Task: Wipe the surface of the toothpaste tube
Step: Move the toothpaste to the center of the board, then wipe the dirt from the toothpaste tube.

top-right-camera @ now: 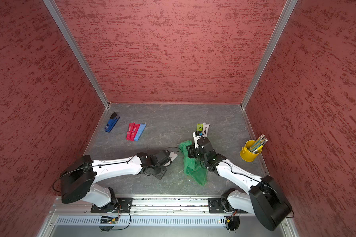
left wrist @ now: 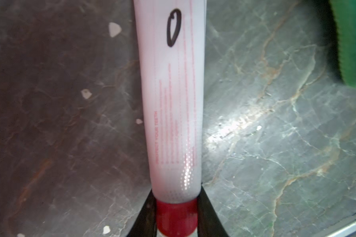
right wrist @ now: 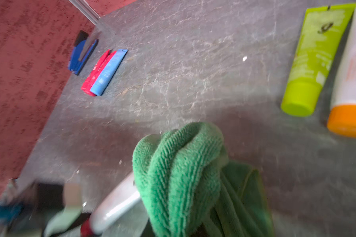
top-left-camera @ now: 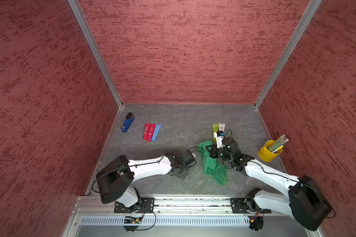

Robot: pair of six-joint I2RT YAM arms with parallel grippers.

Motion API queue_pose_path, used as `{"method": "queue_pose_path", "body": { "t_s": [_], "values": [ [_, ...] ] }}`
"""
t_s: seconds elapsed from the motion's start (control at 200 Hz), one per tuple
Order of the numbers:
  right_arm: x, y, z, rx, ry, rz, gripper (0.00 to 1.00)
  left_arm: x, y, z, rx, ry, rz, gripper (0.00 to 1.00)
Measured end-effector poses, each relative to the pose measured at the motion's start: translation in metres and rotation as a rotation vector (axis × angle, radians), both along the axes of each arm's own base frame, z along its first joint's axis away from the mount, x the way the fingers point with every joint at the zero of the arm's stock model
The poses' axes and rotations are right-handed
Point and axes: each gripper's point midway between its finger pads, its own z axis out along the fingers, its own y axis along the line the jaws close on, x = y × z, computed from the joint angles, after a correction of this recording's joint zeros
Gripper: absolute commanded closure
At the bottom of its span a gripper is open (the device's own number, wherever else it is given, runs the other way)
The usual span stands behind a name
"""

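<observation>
My left gripper [left wrist: 176, 207] is shut on the toothpaste tube [left wrist: 173, 102], a white tube with red print and a hand-drawn black mark. Its black fingers [left wrist: 146, 215] clamp the red cap from both sides. The tube sticks out toward the middle of the table, held just above it in both top views [top-left-camera: 193, 155] [top-right-camera: 174, 156]. My right gripper [top-left-camera: 210, 151] is shut on a green cloth [top-left-camera: 212, 166], which hangs down onto the table. In the right wrist view the bunched cloth [right wrist: 183, 174] hides the jaws and overlaps the tube's far end [right wrist: 117, 201]. I cannot tell whether they touch.
A lime tube [top-left-camera: 215, 128] and a white tube with an orange cap [right wrist: 349, 82] lie behind the right gripper. Two red tubes [top-left-camera: 147, 131] and a blue one [top-left-camera: 157, 131] lie at the back left beside a blue stapler [top-left-camera: 128, 122]. A yellow bucket of pencils [top-left-camera: 269, 152] stands right.
</observation>
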Motion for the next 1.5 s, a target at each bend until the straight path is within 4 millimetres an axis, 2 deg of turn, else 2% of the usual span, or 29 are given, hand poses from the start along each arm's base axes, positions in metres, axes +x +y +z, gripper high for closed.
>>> {"method": "queue_pose_path", "body": {
  "t_s": [0.095,0.2,0.396,0.546,0.646,0.862,1.077,1.172,1.272,1.373,1.498],
  "values": [
    [0.010,0.007,-0.015,-0.020,0.024,0.012,1.00,0.000,-0.009,-0.004,-0.007,-0.027,-0.014,0.61],
    [0.011,0.012,-0.031,-0.024,0.053,0.028,1.00,0.003,-0.011,-0.008,-0.025,-0.053,-0.014,0.61],
    [0.012,0.028,-0.048,0.009,0.080,0.086,1.00,0.004,-0.013,-0.015,-0.053,-0.074,-0.012,0.58],
    [0.007,0.041,-0.067,0.017,0.110,0.134,1.00,0.007,-0.018,-0.014,-0.086,-0.089,-0.011,0.73],
    [0.002,0.051,-0.076,0.022,0.117,0.165,1.00,0.009,-0.020,-0.014,-0.098,-0.095,-0.012,0.77],
    [-0.007,0.065,-0.079,0.068,0.085,0.199,1.00,0.009,-0.020,-0.014,-0.108,-0.094,-0.010,0.84],
    [-0.045,0.092,-0.072,0.175,0.093,0.315,1.00,0.010,-0.018,-0.013,-0.117,-0.091,-0.008,0.87],
    [-0.055,0.099,-0.070,0.189,0.097,0.347,1.00,0.009,-0.017,-0.013,-0.117,-0.090,-0.010,0.88],
    [-0.053,0.098,-0.071,0.183,0.099,0.336,1.00,0.009,-0.017,-0.013,-0.123,-0.093,-0.010,0.88],
    [-0.038,0.084,-0.075,0.167,0.107,0.280,1.00,0.009,-0.016,-0.013,-0.130,-0.096,-0.009,0.89],
    [-0.001,0.051,-0.082,0.111,0.109,0.134,1.00,0.009,-0.017,-0.013,-0.138,-0.099,-0.009,0.89]
  ]
}}
